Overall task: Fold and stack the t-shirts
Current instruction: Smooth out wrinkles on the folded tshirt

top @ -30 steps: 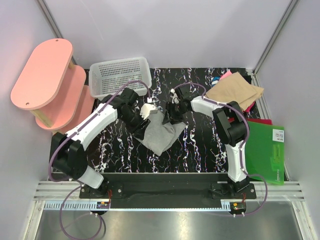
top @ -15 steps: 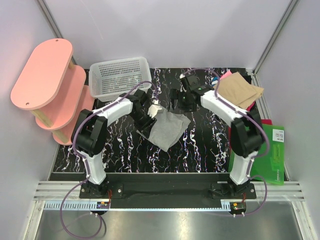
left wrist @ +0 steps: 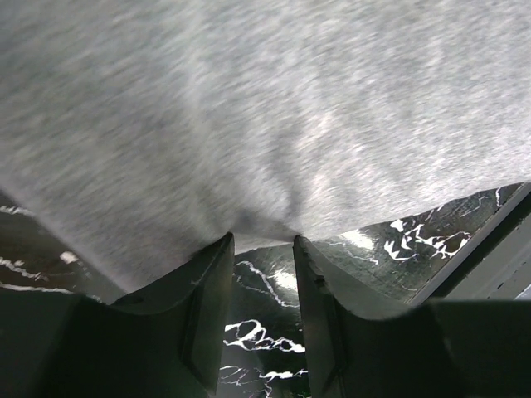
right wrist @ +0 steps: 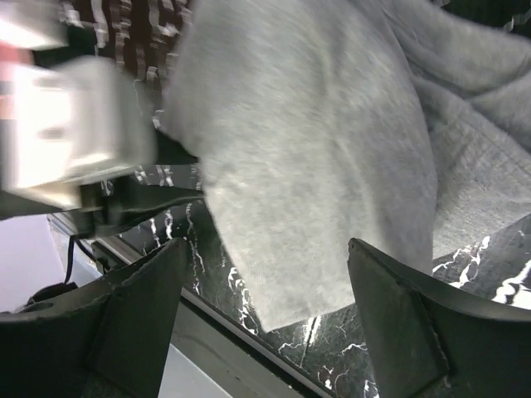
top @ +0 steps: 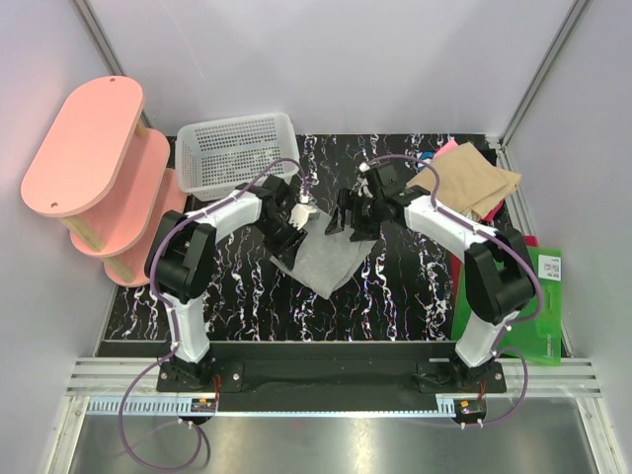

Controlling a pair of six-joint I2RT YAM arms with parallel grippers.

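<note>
The light grey t-shirt [top: 323, 259] lies folded on the black marbled table [top: 395, 296] between both arms. My left gripper [top: 297, 221] is at its far left edge; in the left wrist view the narrow jaws [left wrist: 264, 239] pinch a puckered edge of the grey cloth [left wrist: 274, 108]. My right gripper [top: 350, 221] hovers over the shirt's far right part, jaws wide apart and empty, with the grey cloth [right wrist: 307, 166] below it [right wrist: 265, 245]. The tan folded t-shirt [top: 472, 178] lies at the back right, with pink cloth [top: 446, 147] and blue cloth [top: 425, 158] peeking out behind it.
A white mesh basket [top: 237, 150] stands at the back left. A pink shelf unit [top: 94, 163] stands left of the table. A flat green board [top: 523, 296] lies at the right edge, red cloth [top: 513, 238] just behind it.
The grey shirt went from hanging lifted between both grippers to lying lower and flatter. My right gripper let go, and rose over the shirt. My left gripper moved down and sideways.
</note>
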